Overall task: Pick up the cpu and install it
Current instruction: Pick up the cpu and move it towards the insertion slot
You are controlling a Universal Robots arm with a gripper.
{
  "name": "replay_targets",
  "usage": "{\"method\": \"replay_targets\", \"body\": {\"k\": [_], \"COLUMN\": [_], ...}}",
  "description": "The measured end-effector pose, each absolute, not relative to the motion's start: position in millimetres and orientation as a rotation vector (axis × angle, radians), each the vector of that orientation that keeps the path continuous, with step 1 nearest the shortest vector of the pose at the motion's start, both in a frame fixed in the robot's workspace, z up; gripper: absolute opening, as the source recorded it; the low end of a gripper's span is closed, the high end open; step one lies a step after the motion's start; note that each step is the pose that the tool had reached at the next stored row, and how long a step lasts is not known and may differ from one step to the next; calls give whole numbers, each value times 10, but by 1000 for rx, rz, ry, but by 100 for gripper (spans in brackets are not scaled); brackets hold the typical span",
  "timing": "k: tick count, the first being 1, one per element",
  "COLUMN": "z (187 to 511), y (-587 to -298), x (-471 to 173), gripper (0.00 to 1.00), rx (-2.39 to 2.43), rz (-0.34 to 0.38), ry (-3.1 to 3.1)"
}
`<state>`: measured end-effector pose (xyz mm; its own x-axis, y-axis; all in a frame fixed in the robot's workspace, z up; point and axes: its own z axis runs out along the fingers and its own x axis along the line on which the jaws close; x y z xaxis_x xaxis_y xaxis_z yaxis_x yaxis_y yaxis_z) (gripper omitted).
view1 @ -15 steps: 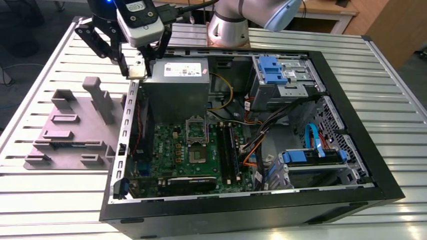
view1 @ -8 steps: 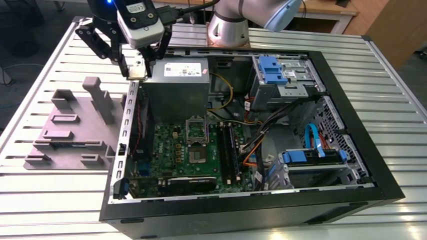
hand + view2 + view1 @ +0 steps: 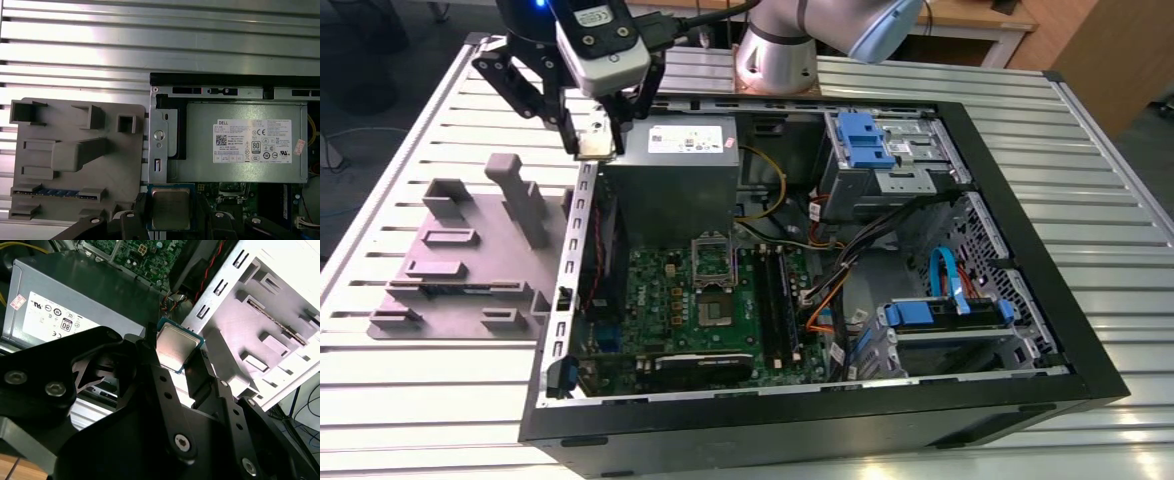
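Black fingers (image 3: 160, 385) of my claw (image 3: 176, 354) clamp the cpu (image 3: 175, 345) by its edges. I see it aloft at the exterior view's far left, above the computer case (image 3: 1067, 330) edge, between tray (image 3: 454, 290) and power supply (image 3: 674, 175).

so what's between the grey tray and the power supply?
The case's metal side wall, seen in the first wrist view. The claw holds the cpu close to that wall.
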<state>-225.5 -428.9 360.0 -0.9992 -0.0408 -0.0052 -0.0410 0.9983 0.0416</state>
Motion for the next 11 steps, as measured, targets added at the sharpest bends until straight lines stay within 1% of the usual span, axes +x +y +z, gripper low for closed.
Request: {"method": "replay_targets", "body": {"k": [11], "z": [3595], "y": [-4292], "x": [-2138], "gripper": [47], "rx": [-63], "rz": [65], "ry": [3137]}}
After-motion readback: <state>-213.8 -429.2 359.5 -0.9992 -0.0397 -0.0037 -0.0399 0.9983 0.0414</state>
